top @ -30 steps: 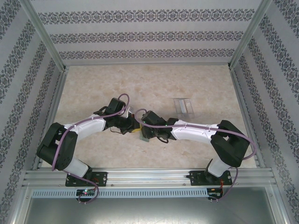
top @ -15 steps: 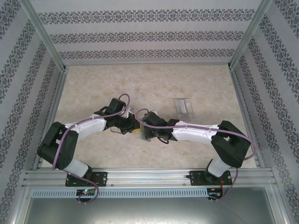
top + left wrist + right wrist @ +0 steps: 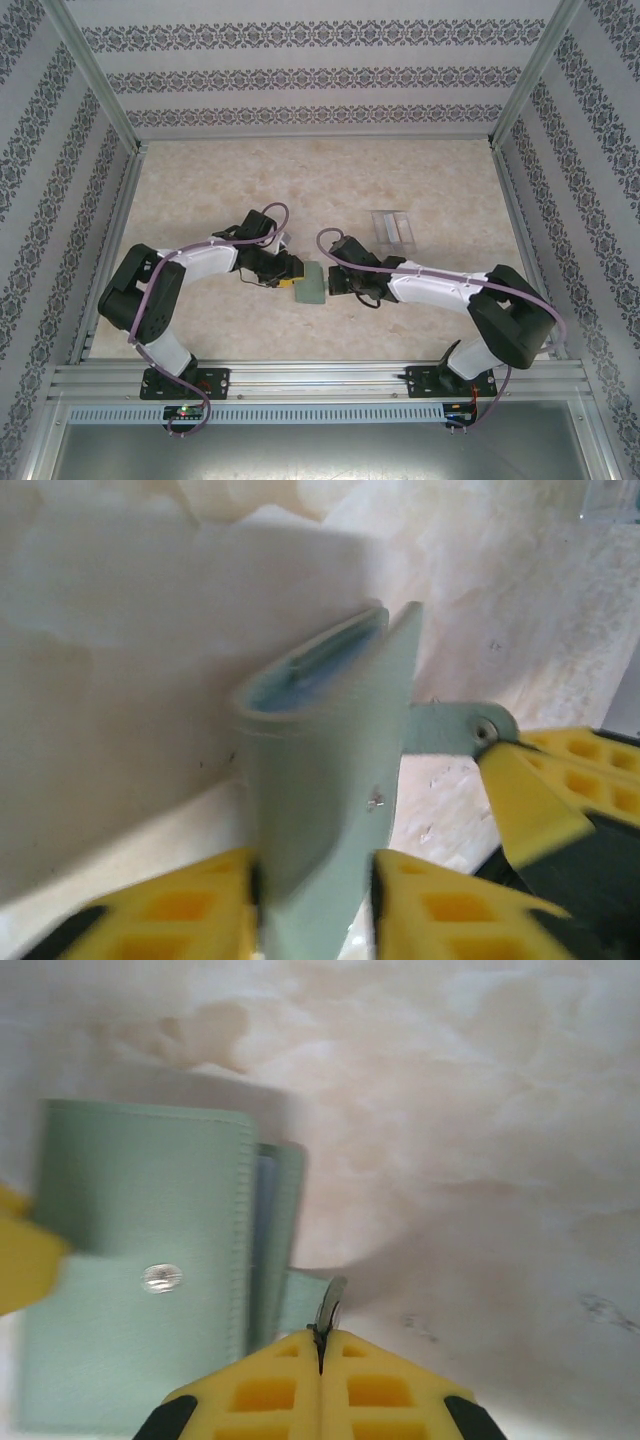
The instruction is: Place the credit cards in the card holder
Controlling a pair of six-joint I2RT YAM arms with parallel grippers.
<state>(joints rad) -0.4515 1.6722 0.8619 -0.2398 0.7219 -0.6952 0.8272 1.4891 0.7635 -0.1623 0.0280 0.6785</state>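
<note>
The sage-green card holder [image 3: 311,284] is held folded above the table between my two grippers. Seen edge-on in the left wrist view, the card holder [image 3: 330,760] has the bluish-pale edge of a credit card [image 3: 318,668] tucked in its fold. My left gripper [image 3: 315,870] straddles it, a yellow finger against each face. In the right wrist view the card holder [image 3: 140,1260] shows its flat side with a metal snap [image 3: 162,1278]. My right gripper [image 3: 322,1335] is shut on the thin snap tab [image 3: 303,1300] sticking out of the holder's side.
A clear plastic stand [image 3: 393,227] sits on the marble tabletop [image 3: 200,180] behind the right arm. Patterned walls and metal rails [image 3: 300,375] box the table in on all sides.
The right gripper has drawn back to the right, uncovering the green holder. The left arm has swung right and the holder sits slightly lower.
</note>
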